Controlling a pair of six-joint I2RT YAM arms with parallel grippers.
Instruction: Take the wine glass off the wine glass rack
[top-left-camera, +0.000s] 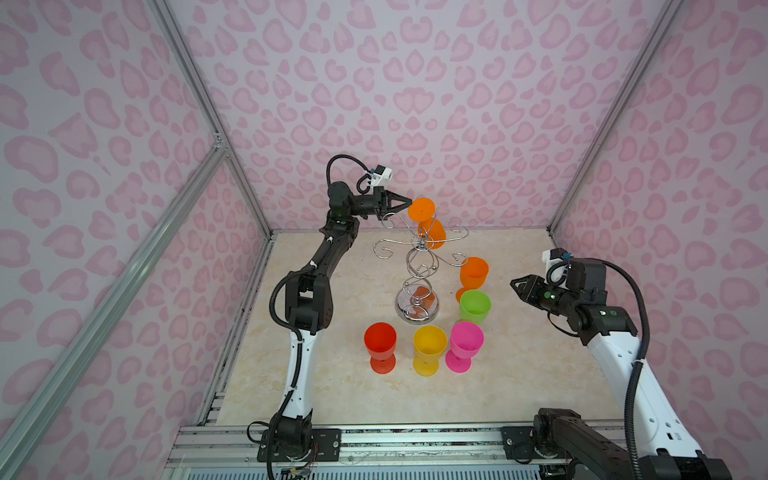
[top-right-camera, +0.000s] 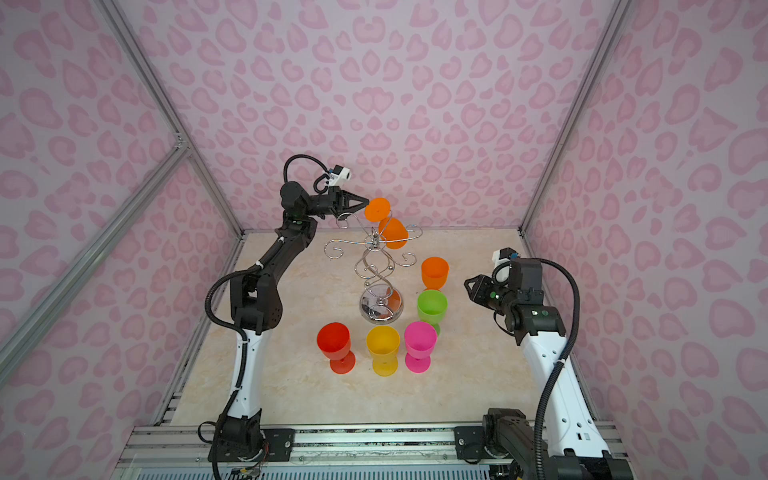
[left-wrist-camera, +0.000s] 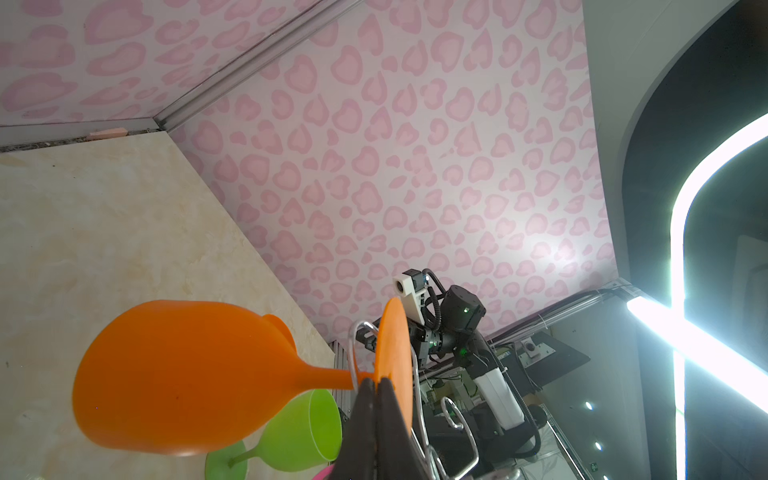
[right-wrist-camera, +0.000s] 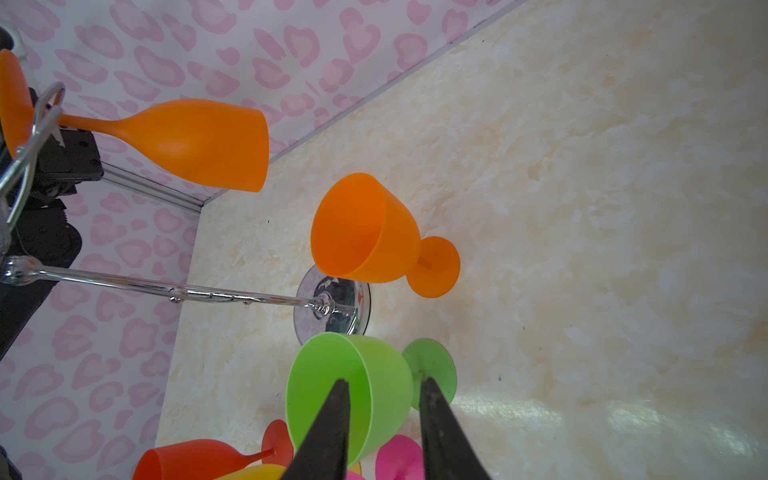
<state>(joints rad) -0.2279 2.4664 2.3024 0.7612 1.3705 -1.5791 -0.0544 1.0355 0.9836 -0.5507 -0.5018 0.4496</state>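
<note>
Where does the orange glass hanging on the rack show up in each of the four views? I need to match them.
In a top view: the hanging glass is at back centre, tilted at the top of the rack.
In a top view: same spot.
Left wrist: close up, in front of the green glass.
Right wrist: far off, beyond the standing orange glass.
Shared landmark: the green glass, seen in all four.

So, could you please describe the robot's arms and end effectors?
The left arm and right arm are black with white lower links, green lights and corrugated cables. The left end effector and right end effector are black with tapered fingers and white wrist cameras.
</note>
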